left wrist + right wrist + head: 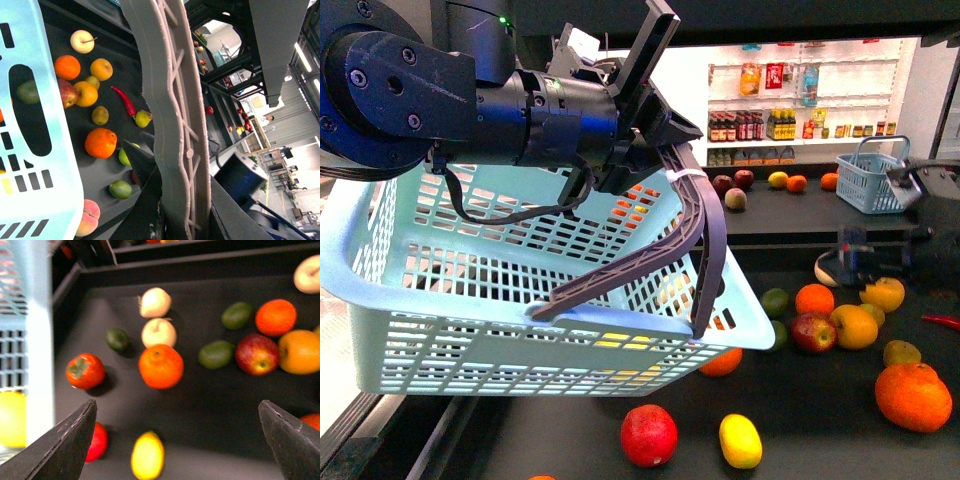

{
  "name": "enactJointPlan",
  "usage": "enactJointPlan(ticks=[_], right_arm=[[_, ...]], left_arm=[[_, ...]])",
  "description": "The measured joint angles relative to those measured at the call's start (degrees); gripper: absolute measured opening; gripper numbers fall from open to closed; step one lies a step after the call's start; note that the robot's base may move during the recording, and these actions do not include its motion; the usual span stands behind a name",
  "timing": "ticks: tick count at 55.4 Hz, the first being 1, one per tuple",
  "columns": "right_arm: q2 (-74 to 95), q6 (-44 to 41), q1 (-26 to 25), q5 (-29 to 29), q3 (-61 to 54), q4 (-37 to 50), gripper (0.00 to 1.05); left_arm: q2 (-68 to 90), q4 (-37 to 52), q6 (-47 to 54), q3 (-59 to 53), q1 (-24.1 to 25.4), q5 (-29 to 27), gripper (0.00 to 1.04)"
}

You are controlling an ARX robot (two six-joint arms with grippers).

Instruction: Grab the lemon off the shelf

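Left gripper (665,150) clenched on the grey lattice plastic handle (705,230) of one light-blue slotted plastic basket (470,300), which hangs tilted. Right gripper (176,407) released, fingers (65,445) wide apart over the black shelf surface (820,430). One clear yellow oval lemon (740,440) lies near, just right of one red round fruit (648,435). One orange fruit (721,362) half hidden behind the basket corner. Yellow shapes through the slats: can't tell. Right arm blurred in front view.
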Motion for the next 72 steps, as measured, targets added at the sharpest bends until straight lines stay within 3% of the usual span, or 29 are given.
enactJointPlan(ticks=[11, 34, 46, 72], right_arm=[[10.5, -8.0, -1.1, -0.1, -3.6, 0.9, 0.97], [18.6, -8.7, 11.1, 0.4, -2.3, 0.9, 0.97], [24.6, -9.2, 15.7, 7.0, 5.1, -0.7, 0.97], [35.1, -9.4, 16.8, 13.7, 22.6, -8.7, 0.97]], left_arm=[[0.0, 0.0, 0.2, 0.0, 0.0, -0.2, 0.11], [0.0, 0.0, 0.1, 0.0, 0.0, -0.1, 0.11], [0.0, 0.0, 0.1, 0.0, 0.0, -0.1, 0.11], [0.0, 0.0, 0.1, 0.0, 0.0, -0.1, 0.11]])
